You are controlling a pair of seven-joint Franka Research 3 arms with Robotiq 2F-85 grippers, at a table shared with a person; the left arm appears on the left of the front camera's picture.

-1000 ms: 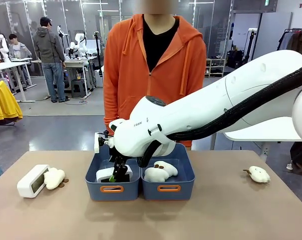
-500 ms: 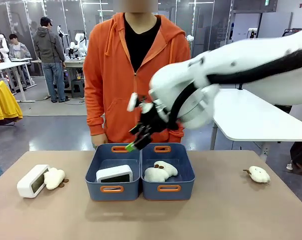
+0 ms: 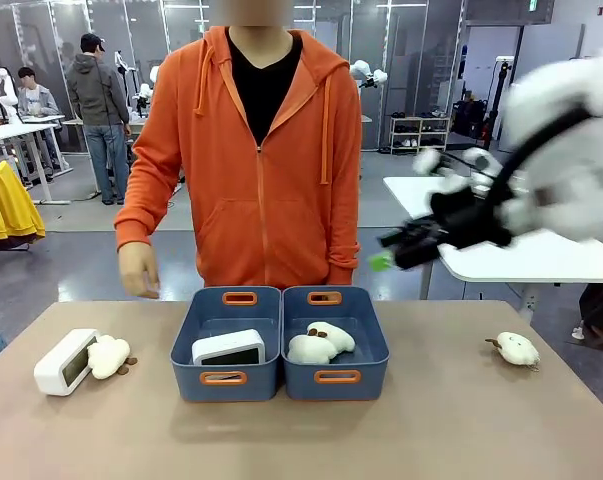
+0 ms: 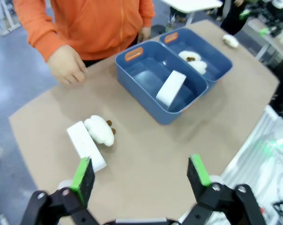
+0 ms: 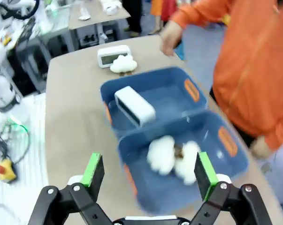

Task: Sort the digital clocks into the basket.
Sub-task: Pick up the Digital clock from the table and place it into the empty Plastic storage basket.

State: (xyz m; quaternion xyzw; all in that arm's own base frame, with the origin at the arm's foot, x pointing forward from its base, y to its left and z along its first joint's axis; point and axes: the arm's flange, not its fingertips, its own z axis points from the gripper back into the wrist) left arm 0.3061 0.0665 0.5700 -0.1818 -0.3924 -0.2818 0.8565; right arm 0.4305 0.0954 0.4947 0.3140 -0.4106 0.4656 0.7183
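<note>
Two spread wide, holding nothing: left gripper [image 4: 140,171], right gripper [image 5: 148,171] | clock [image 3: 229,348] inside basket [image 3: 184,375]

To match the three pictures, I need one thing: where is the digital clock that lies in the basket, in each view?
Front view: clock in the left basket, below centre.
Left wrist view: clock just right of centre, nearer basket.
Right wrist view: clock near centre, farther basket.
Landmark: twin basket holding plush toys.
</note>
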